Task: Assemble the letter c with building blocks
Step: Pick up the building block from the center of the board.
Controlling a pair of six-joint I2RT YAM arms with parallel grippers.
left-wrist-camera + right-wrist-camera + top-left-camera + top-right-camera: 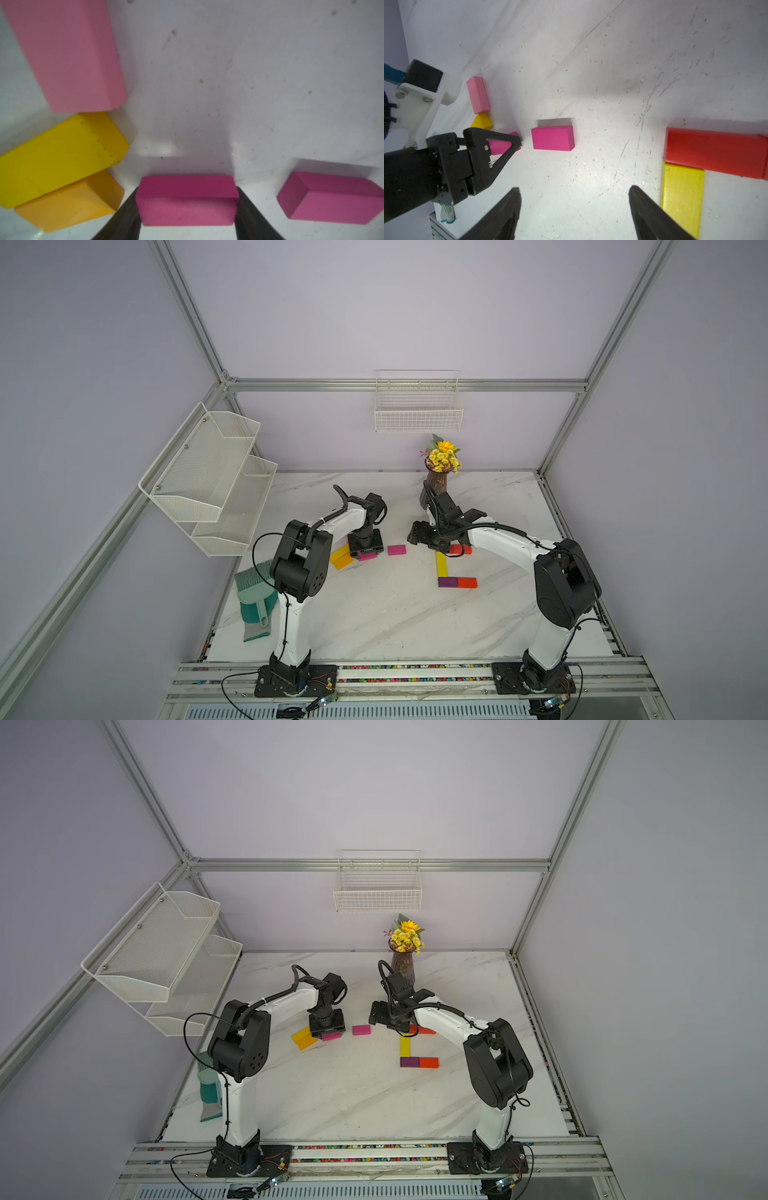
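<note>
In the left wrist view, my left gripper [187, 188] is shut on a magenta block [187, 199], one finger against each short end; the block rests on the white table. In both top views this gripper [365, 552] [328, 1032] points straight down. Beside it lie a yellow block [56, 155], an orange block [68, 205] and a pink block [68, 56]. A second magenta block [397, 550] [552, 138] lies just to its right. Further right, a red block [461, 548], a long yellow block [441, 564], a purple block [447, 582] and an orange-red block [467, 582] form a partial C. My right gripper [574, 187] hovers open and empty beside the red block [716, 152].
A vase of yellow flowers [436, 485] stands at the back behind my right gripper. A teal brush and dustpan [255, 597] lie at the table's left edge. A white mesh shelf [208, 477] hangs on the left wall and a wire basket [417, 410] on the back wall.
</note>
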